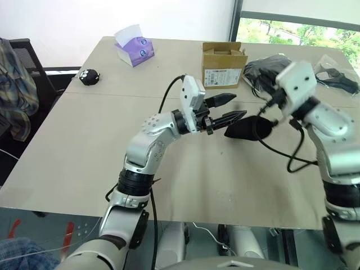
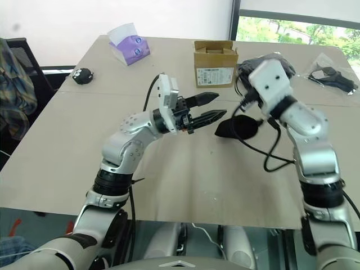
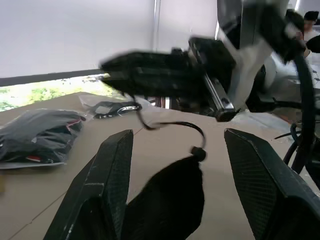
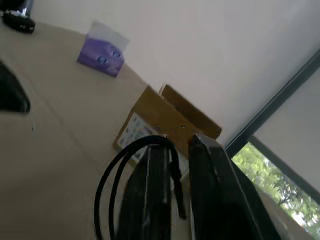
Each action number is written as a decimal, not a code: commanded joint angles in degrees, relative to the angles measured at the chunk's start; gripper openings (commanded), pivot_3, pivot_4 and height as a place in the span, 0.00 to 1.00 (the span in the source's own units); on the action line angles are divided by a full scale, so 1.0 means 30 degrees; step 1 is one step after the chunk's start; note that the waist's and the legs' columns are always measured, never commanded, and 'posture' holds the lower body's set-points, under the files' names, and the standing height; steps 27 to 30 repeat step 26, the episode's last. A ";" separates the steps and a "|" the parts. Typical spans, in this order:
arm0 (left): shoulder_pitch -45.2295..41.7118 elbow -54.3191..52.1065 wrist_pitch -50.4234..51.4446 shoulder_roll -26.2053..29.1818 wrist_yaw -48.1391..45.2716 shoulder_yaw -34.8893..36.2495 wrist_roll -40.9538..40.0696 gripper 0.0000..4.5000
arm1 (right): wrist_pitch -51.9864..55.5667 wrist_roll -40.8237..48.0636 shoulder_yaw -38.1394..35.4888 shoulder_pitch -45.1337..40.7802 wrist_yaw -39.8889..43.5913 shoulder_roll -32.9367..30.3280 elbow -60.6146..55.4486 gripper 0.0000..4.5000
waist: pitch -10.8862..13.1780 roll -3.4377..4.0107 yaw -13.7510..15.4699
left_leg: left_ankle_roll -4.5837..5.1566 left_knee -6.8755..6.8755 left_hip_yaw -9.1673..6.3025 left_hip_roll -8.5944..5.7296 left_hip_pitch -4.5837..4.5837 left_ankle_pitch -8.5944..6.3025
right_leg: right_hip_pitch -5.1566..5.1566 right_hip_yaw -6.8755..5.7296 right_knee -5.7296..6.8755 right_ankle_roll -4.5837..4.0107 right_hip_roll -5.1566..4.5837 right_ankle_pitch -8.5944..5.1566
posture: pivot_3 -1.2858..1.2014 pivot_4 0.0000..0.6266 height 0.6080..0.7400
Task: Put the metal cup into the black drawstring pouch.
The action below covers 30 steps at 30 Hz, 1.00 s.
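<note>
- Our left end effector (image 1: 229, 108) stands with its two black fingers spread wide and nothing between them, pointing level across the pale surface (image 1: 84, 146) toward our right side.
- The small matte black fabric drawstring pouch (image 1: 247, 129) lies below and just past those fingertips, between our two arms, on the surface. Its long axis runs roughly level, in line with the left fingers.
- In the left wrist view, the pouch's thin black cord and bead toggle (image 3: 199, 152) rise toward our right end effector (image 3: 150, 75).
- The right end effector's fingers stand close together around the cord in the right wrist view; we cannot tell whether they grip it or are letting go.
- We cannot pick out the shiny metal cup; it may already sit inside the pouch.
- We judge the left arm nearer the pouch body, the right nearer its mouth.
</note>
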 commanded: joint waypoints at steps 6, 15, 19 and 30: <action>0.4121 -0.0496 -0.1299 0.2803 0.0471 0.1057 0.1569 0.67 | 0.0212 0.3703 -0.4051 0.3416 0.4809 -0.3667 0.2186 0.74 | -0.0002 0.0003 -0.0058 | 0.0058 -0.0010 -0.0002 0.0003 0.0014 -0.0033 | -0.0002 -0.0002 -0.0002 0.0000 0.0013 0.0000 | 0.52 0.24 0.81; 0.8409 -0.1827 -0.2488 0.5002 0.1395 0.2863 0.2652 0.67 | -0.3480 0.7788 -0.6761 0.8361 1.1465 -0.2739 0.5920 0.74 | -0.0005 0.0003 0.0093 | 0.0089 -0.0009 0.0003 0.0021 0.0033 -0.0051 | 0.0049 -0.0022 -0.0026 -0.0002 0.0014 0.0001 | 0.52 0.24 0.81; 1.2173 -0.2981 -0.4130 0.4861 0.2711 0.2892 0.4071 0.67 | -0.6483 0.7564 -0.6574 1.1133 1.4183 -0.2094 0.8923 0.74 | -0.0021 0.0014 -0.0013 | 0.0116 -0.0030 -0.0025 0.0050 0.0061 -0.0068 | 0.0060 0.0016 -0.0049 0.0002 -0.0020 -0.0002 | 0.52 0.24 0.81; 1.5505 -0.4419 -0.4945 0.3966 0.3994 0.2665 0.4425 0.67 | -1.0760 0.6983 -0.7010 0.9568 1.4859 -0.2090 1.4698 0.74 | 0.0005 0.0041 -0.0228 | 0.0168 -0.0029 0.0110 0.0035 0.0537 -0.0098 | 0.0439 0.0103 -0.0037 -0.0058 -0.0011 -0.0058 | 0.52 0.24 0.81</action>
